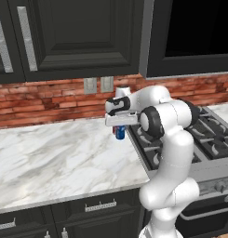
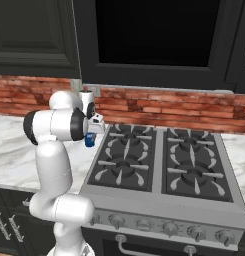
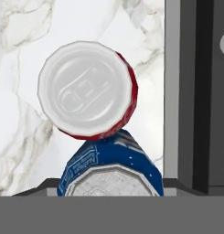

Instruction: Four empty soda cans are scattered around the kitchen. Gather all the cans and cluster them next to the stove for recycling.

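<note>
My gripper (image 1: 120,125) points down over the white marble counter (image 1: 50,158), just left of the stove (image 1: 213,135). It is shut on a blue soda can (image 1: 120,133) with a white band, which hangs under the hand. In the hand view this blue can (image 3: 109,164) sits between the jaws at the bottom. A red soda can (image 3: 88,89) stands upright on the marble right beside it, silver top up. The stove's steel edge (image 3: 195,91) runs close along the right. From the right base view the blue can (image 2: 88,140) shows by the stove's (image 2: 159,165) left side.
A brick wall with two outlets (image 1: 98,85) backs the counter. Dark upper cabinets (image 1: 73,32) and a dark appliance (image 2: 154,35) hang overhead. Above the hand stands the arm's white wrist (image 2: 85,96). The marble stretches open to the left.
</note>
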